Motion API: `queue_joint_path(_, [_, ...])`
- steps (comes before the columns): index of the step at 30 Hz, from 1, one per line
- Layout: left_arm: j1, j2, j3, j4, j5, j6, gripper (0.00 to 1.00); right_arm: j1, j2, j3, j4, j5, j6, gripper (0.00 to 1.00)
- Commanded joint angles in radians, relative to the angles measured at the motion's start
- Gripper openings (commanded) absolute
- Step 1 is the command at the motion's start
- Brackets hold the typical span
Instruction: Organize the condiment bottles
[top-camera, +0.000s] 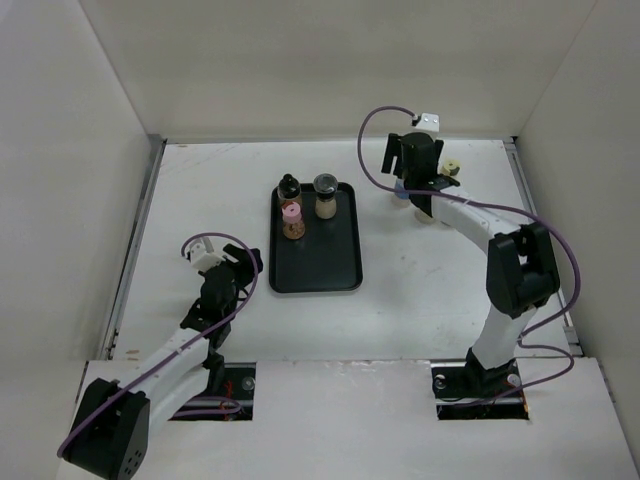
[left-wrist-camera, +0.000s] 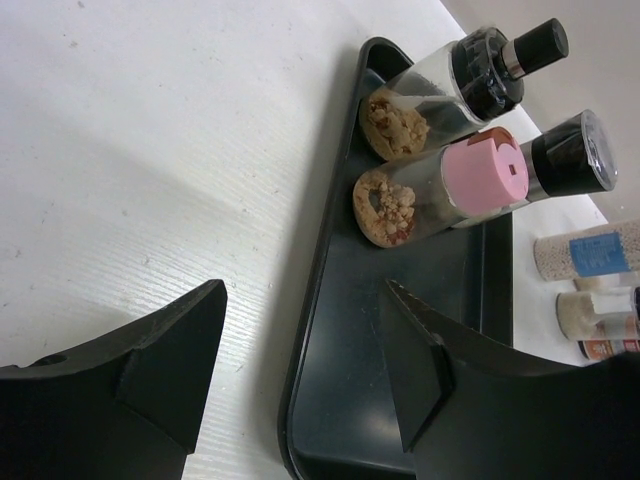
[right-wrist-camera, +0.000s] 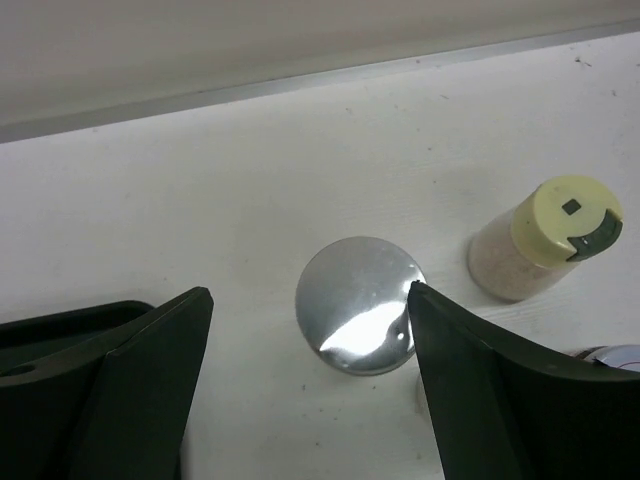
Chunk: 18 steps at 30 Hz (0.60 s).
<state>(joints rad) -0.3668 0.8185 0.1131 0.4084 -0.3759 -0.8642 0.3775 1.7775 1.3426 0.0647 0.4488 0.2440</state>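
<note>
The black tray (top-camera: 340, 262) carries three condiment bottles: a black-lidded one (top-camera: 289, 185), a pink-lidded one (top-camera: 291, 212) and a dark-capped one (top-camera: 325, 192). In the left wrist view they show as the black lid (left-wrist-camera: 480, 70), the pink lid (left-wrist-camera: 482, 176) and the dark cap (left-wrist-camera: 572, 152). My left gripper (left-wrist-camera: 305, 288) is open and empty over the tray's near left edge (left-wrist-camera: 310, 330). At the far right, my right gripper (right-wrist-camera: 308, 292) stands open over a silver-lidded jar (right-wrist-camera: 360, 305), with its right finger at the lid's rim. A yellow-lidded bottle (right-wrist-camera: 545, 235) stands just beside it.
More bottles stand on the table beyond the tray, one with a blue label (left-wrist-camera: 585, 255) and a pale one (left-wrist-camera: 595, 312). Another silver lid (right-wrist-camera: 615, 358) peeks in at the right wrist view's edge. White walls enclose the table, and the back wall (right-wrist-camera: 300, 40) is close to my right gripper.
</note>
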Motion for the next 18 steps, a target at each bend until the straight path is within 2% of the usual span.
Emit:
queue_joint_path(1, [0.004,0.001,0.003,0.041,0.0,-0.001,0.6,-0.018,0.034,0.078,-0.039,0.042,-0.04,0.86])
queue_joint_path(4, [0.006,0.007,0.003,0.043,0.005,-0.002,0.6,-0.024,0.052,0.081,-0.04,0.07,-0.046,0.86])
queue_joint_path(9, [0.006,0.017,0.005,0.052,0.003,-0.004,0.6,-0.027,0.091,0.087,-0.045,0.027,-0.046,0.82])
queue_joint_path(11, [0.007,0.025,0.007,0.053,0.008,-0.004,0.6,-0.027,0.097,0.089,-0.037,0.018,-0.046,0.76])
queue_joint_path(14, [0.006,0.021,0.007,0.055,0.005,-0.004,0.6,-0.027,0.092,0.089,-0.032,0.021,-0.038,0.56])
queue_joint_path(18, [0.007,0.015,0.005,0.055,0.009,-0.002,0.6,-0.022,-0.005,0.023,0.065,0.04,-0.046,0.46])
